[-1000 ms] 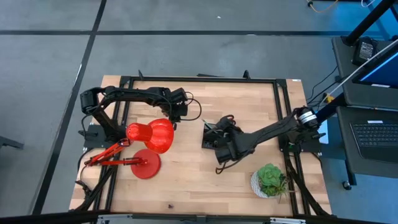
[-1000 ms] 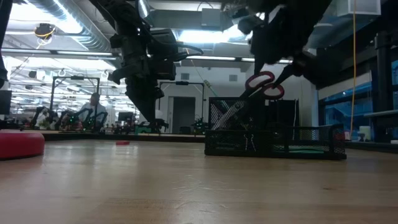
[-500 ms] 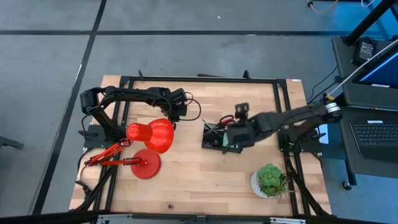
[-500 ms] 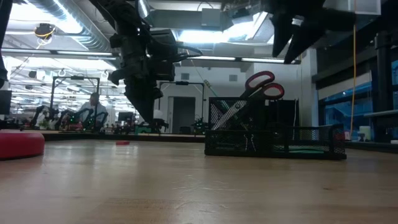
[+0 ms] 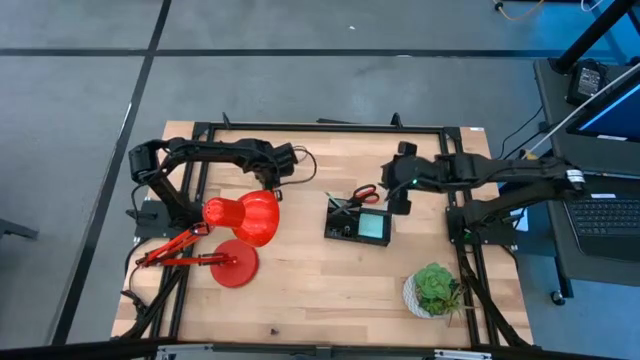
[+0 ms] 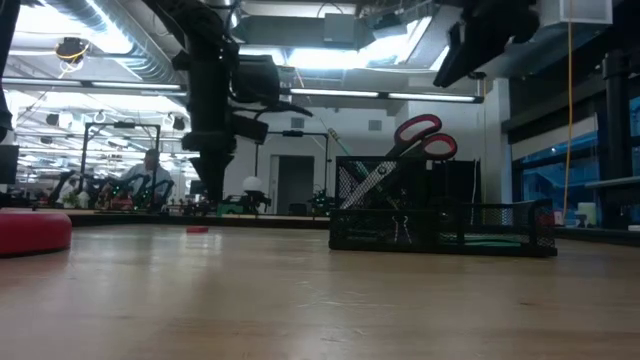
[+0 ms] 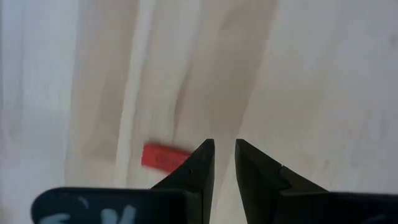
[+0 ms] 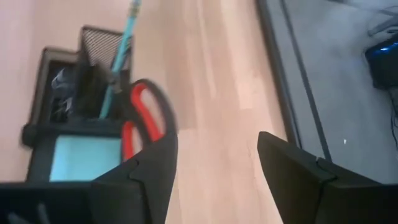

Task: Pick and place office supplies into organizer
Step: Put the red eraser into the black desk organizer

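In the low view, the picture's top edge is cutting off both arms, but both grippers' fingertips are showing there. The organizer's [image 6: 440,215] mesh wall is hiding the scissors' [image 6: 418,140] blades and whatever is lying in the low tray. In the left wrist view, the left gripper's [image 7: 224,149] finger is covering one end of a small red piece [image 7: 163,156], and blur is making that piece's marking unreadable. In the right wrist view, the right gripper's [image 8: 214,149] finger is hiding part of the scissors' handles, and the organizer is looking smeared. From above, the organizer's dark cup is too small to sort out.
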Controlling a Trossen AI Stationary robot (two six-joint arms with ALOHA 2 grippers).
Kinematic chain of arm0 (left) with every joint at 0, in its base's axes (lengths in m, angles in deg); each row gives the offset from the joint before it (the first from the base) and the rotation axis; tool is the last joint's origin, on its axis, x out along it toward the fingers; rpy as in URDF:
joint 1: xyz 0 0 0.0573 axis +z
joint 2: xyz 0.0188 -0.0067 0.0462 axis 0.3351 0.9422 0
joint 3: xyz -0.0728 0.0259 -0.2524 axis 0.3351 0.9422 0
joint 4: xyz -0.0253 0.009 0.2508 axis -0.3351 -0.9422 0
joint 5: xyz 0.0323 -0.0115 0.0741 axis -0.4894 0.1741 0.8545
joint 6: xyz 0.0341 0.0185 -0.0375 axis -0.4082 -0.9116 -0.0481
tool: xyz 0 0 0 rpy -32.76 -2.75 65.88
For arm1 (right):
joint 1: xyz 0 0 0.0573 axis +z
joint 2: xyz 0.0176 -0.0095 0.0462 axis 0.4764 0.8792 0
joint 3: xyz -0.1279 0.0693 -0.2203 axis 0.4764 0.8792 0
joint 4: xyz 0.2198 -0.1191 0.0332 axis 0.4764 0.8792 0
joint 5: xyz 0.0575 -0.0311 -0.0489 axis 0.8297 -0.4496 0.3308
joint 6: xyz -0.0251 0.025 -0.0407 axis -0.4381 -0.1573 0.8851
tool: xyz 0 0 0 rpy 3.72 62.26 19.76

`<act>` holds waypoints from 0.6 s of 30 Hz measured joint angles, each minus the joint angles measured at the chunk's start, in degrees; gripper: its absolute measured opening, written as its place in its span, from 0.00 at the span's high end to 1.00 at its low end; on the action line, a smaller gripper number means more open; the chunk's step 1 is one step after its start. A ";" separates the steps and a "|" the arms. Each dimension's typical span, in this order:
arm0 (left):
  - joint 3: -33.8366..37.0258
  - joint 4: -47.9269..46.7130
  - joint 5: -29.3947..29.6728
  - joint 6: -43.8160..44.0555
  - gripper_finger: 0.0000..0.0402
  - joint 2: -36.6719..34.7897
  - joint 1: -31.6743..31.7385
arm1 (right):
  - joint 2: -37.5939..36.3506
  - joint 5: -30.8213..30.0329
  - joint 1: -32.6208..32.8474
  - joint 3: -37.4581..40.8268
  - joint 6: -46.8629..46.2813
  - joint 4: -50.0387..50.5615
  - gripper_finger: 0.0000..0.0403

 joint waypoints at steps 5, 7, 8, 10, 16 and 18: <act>0.00 -1.73 1.36 11.74 0.85 0.00 2.31 | -3.57 -0.01 -2.88 5.89 0.48 -8.57 0.44; 0.00 -3.13 1.93 15.49 0.85 0.00 3.14 | -3.76 0.04 -3.84 7.38 2.42 -10.72 0.44; 0.00 -3.69 2.18 16.99 0.84 0.00 3.52 | -3.74 0.06 -4.28 7.85 3.68 -11.51 0.44; 0.00 -4.87 2.47 19.59 0.81 0.00 4.01 | -3.72 0.05 -5.54 8.50 6.18 -13.13 0.44; 0.00 -5.24 2.04 23.11 0.71 0.00 4.21 | -3.74 0.01 -10.49 8.11 7.08 -14.83 0.44; 0.00 -4.73 2.06 27.82 0.67 0.00 4.21 | -3.73 0.01 -12.52 8.09 6.12 -14.92 0.44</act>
